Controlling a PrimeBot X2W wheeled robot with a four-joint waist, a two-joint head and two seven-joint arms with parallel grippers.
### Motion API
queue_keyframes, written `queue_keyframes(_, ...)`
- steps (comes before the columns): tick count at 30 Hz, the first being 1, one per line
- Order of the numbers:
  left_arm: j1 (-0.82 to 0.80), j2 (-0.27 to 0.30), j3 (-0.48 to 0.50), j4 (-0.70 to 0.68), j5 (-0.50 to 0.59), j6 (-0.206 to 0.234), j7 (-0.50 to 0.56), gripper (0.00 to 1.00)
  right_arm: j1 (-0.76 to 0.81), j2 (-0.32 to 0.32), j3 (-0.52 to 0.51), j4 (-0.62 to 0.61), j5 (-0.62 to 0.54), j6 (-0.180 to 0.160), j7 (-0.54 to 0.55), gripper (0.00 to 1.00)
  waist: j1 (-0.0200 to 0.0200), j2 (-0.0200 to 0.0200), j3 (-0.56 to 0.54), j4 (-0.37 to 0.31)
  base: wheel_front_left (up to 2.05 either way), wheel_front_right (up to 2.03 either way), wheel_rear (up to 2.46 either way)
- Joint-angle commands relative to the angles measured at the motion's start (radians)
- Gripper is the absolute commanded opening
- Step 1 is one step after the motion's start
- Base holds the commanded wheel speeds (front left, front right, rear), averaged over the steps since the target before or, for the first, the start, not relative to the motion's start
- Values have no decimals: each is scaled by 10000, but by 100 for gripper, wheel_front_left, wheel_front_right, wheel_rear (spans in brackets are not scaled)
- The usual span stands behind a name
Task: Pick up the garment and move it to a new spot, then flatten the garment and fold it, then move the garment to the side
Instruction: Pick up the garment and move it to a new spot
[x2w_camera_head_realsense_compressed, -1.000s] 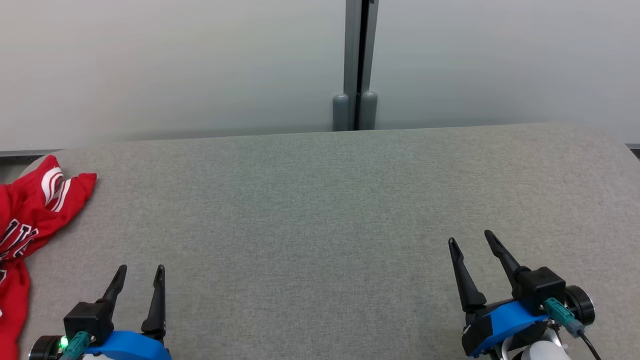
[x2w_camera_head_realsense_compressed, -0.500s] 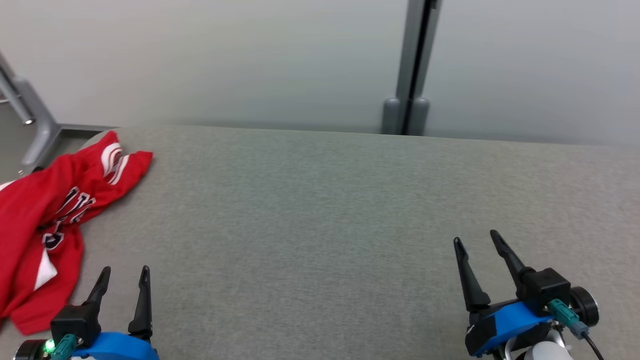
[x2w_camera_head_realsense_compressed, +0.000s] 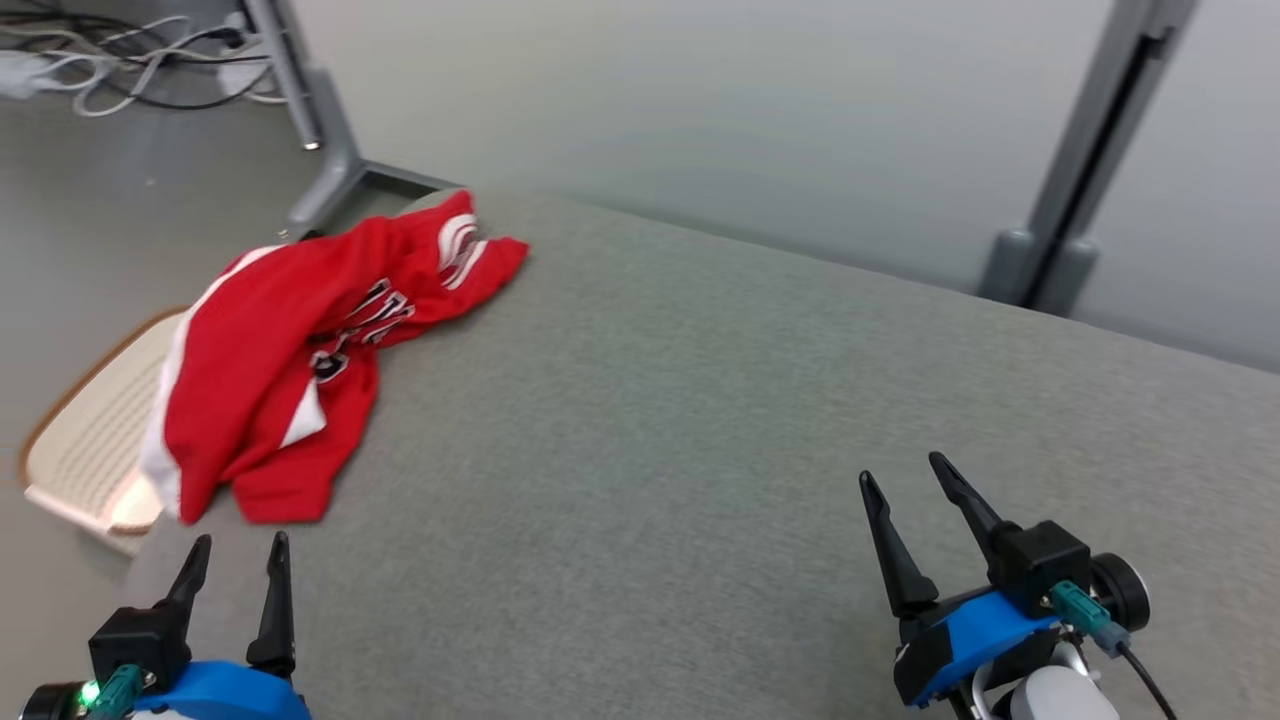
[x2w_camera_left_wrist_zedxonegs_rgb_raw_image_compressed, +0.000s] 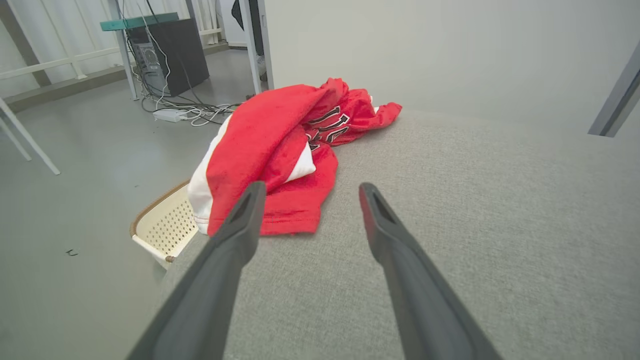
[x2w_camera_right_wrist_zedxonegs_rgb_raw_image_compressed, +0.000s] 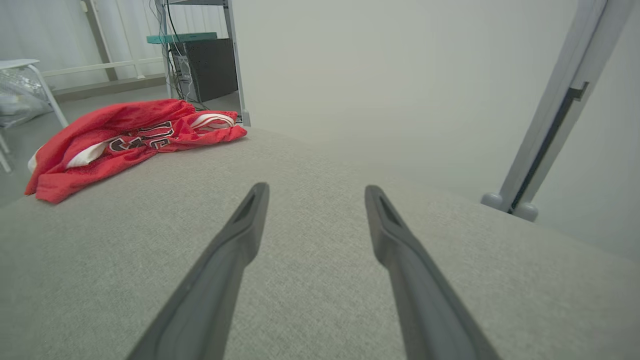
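Operator: Garment (x2w_camera_head_realsense_compressed: 290, 370) sat further into the head view than a second before. Had it moved?

Observer: No. The head had turned toward the basket (x2w_camera_head_realsense_compressed: 85, 440), so the whole picture slid. The red heap lay as it had, on the corner of the surface (x2w_camera_head_realsense_compressed: 700, 420) just above the basket, with one white-edged side hanging over the edge toward it.

Operator: And the pincers?

Observer: Unchanged, both released and empty. The left pincer (x2w_camera_head_realsense_compressed: 241, 540) hovered near the basket, just short of the garment's hem. The right pincer (x2w_camera_head_realsense_compressed: 901, 468) stood well apart from the basket.

Operator: What did that mean for the task?

Observer: Nothing had been picked up yet. I judged the robot had only found its target, with the left arm better placed to reach.

Operator: Which way did it lie?

Observer: Crumpled. Its long axis ran slantwise from the hem by the basket to the striped end, which pointed away from the basket.
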Motion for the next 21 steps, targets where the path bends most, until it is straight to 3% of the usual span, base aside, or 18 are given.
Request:
queue_keyframes(1,-92,51,11,68,-57,15,-47,100,-150,-55,59,70,49,4,-40,100,0,0,346,556,0,0,0)
queue_keyframes(7,-143,102,137,162,-150,14,-47,100,-457,-59,511,338,103,4,-40,100,0,0,472,1396,0,0,0)
queue_keyframes(16,-218,111,544,68,-382,15,-47,100,-1236,-61,1136,813,-121,4,-42,100,0,0,938,1557,0,0,0)
queue_keyframes(21,-659,261,170,274,-642,14,-47,100,-1326,-58,1182,824,-292,4,-42,100,0,0,1176,1512,0,0,0)
